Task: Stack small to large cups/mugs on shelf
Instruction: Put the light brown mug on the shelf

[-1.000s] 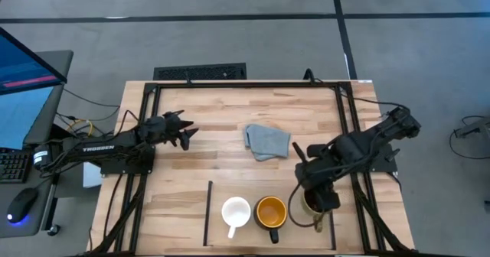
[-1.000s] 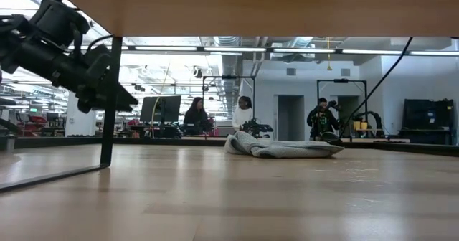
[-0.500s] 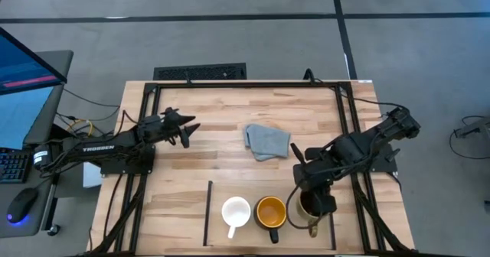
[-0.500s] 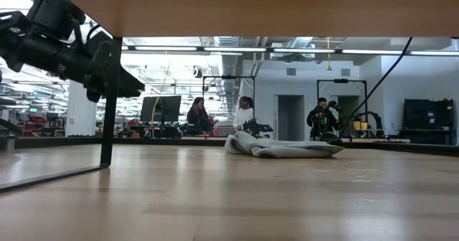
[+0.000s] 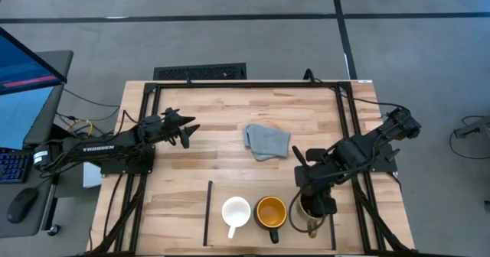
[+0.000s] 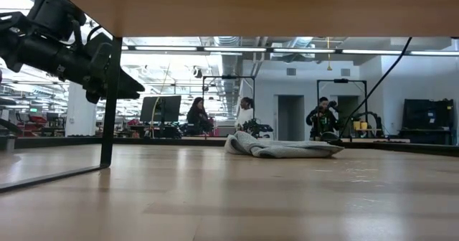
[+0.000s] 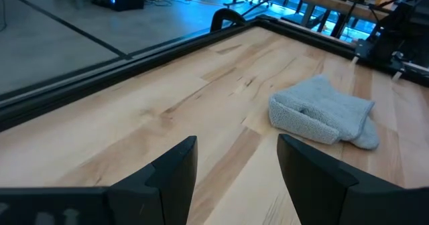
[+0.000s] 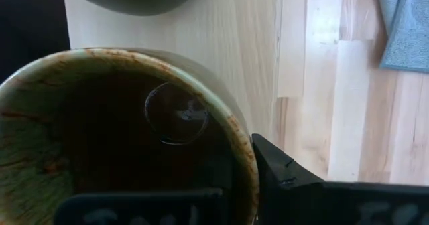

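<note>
A light, planked wooden desk (image 5: 230, 146) with visible grain is framed by thin black metal bars. Toward six o'clock on it, the shelf (image 5: 218, 226), a pale wooden strip marked off by slim black upright bars, carries three handled mugs in a row. The small glossy white mug (image 5: 236, 212) stands at the nine o'clock end, its handle turned toward six o'clock. Just beside it sits the medium dark mug with the yellow-orange glazed inside (image 5: 270, 212). At the three o'clock end stands the larger brownish-gold mug with a dark, speckled inside (image 8: 114, 131), round and thick-rimmed.

The right gripper (image 5: 320, 206) is seen over this larger mug, its dark fingers clamped together on the mug's rim, one finger inside the bowl and one outside the wall.

A soft, crumpled grey cloth (image 5: 266, 141) of nubby weave lies near the desk's middle, well apart from the mugs.

The left gripper (image 5: 187, 131) hovers above the desk toward nine o'clock, its two matte black fingers (image 7: 174, 175) held apart with nothing between them, pointed toward the cloth.
</note>
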`<state>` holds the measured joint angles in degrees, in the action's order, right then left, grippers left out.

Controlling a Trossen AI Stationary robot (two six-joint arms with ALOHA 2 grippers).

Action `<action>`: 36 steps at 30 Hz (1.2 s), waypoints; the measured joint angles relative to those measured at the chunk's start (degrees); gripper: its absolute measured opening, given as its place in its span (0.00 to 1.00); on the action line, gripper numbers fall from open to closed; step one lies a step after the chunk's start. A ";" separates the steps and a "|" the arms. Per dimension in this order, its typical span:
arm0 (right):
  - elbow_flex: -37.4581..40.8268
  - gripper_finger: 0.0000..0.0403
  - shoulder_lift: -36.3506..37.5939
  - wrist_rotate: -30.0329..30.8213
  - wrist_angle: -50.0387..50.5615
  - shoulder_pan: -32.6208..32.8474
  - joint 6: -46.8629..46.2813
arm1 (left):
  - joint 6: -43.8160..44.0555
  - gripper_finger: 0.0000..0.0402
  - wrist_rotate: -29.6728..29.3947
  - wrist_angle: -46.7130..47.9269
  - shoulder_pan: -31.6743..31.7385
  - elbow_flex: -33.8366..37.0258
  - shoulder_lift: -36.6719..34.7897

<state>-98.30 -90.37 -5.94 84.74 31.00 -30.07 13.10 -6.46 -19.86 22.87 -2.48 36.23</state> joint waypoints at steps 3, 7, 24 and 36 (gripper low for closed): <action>0.00 0.10 0.00 0.03 -0.33 0.01 -0.08 | 0.02 0.49 0.02 0.00 0.01 0.00 0.00; 0.01 0.10 0.00 0.01 -1.02 0.01 -0.08 | 0.02 0.49 0.02 0.00 0.00 0.00 -0.02; -0.20 0.10 -2.86 -0.25 0.07 0.12 0.04 | 0.24 0.49 1.27 2.54 0.01 -0.02 0.02; -0.01 0.40 -2.93 -0.21 -0.04 0.03 -2.97 | 0.29 0.49 1.64 2.97 0.00 -0.02 0.02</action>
<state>-98.30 -93.30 -6.15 84.70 31.03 -33.04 13.39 -4.82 -16.88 22.86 -2.50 36.25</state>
